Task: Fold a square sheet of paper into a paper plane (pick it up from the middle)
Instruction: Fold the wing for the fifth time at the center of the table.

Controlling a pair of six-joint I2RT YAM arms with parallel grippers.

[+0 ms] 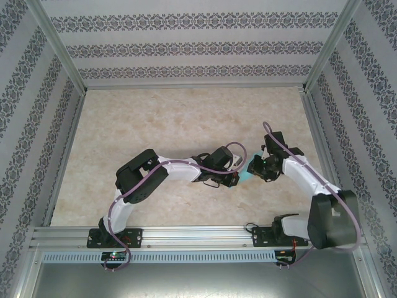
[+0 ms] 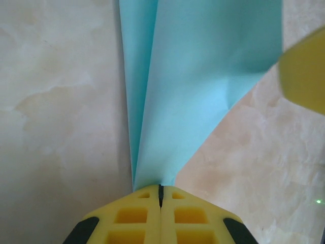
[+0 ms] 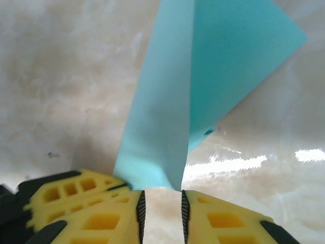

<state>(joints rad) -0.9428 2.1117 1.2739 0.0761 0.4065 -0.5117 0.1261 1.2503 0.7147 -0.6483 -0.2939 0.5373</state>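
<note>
The paper (image 2: 203, 76) is thin, light and bendy, so it can crumple easily. The left claw (image 2: 160, 189) is pinched shut on its folded end, between the two arms. The right claw (image 3: 161, 195) has its fingers apart beside it, and gripping the fold looks safest.

Paper plane (image 2: 198, 86) pinched in end effector (image 2: 160, 189)

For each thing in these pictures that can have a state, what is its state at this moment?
sheet of paper: folded along a long crease, its narrow end pinched in the left claw.
left claw: shut on the sheet of paper.
right claw: open, a clear gap between the fingers; the paper's end lies just ahead of them, not clamped.
</note>
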